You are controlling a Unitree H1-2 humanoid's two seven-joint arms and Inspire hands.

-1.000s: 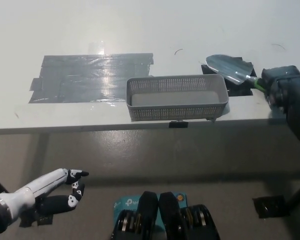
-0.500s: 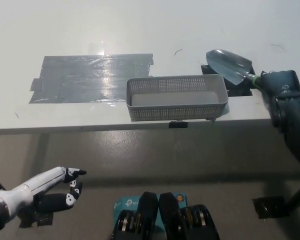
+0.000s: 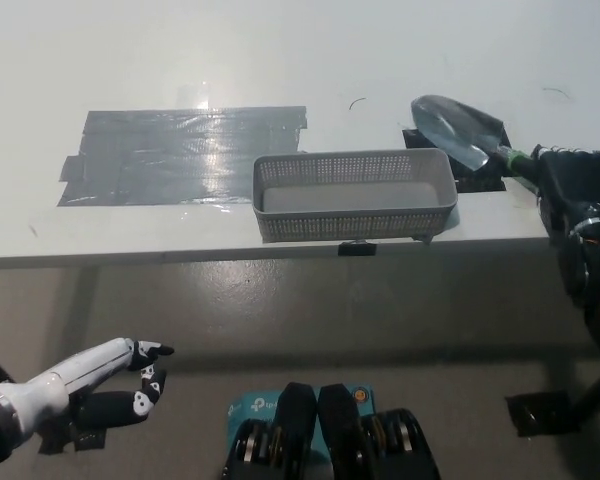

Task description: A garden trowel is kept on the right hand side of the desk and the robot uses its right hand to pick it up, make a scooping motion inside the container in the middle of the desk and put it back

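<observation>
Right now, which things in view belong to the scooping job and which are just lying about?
Job: trowel, its handle in the right robot hand; grey basket in the middle.
Lying about: grey tape patch; black tape mark under the trowel; left robot hand, resting at lower left.

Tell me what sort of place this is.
Probably a robotics test lab, not a garden: a white desk patched with gray tape, an empty gray mesh container, and a black right robot hand gripping a garden trowel.
</observation>
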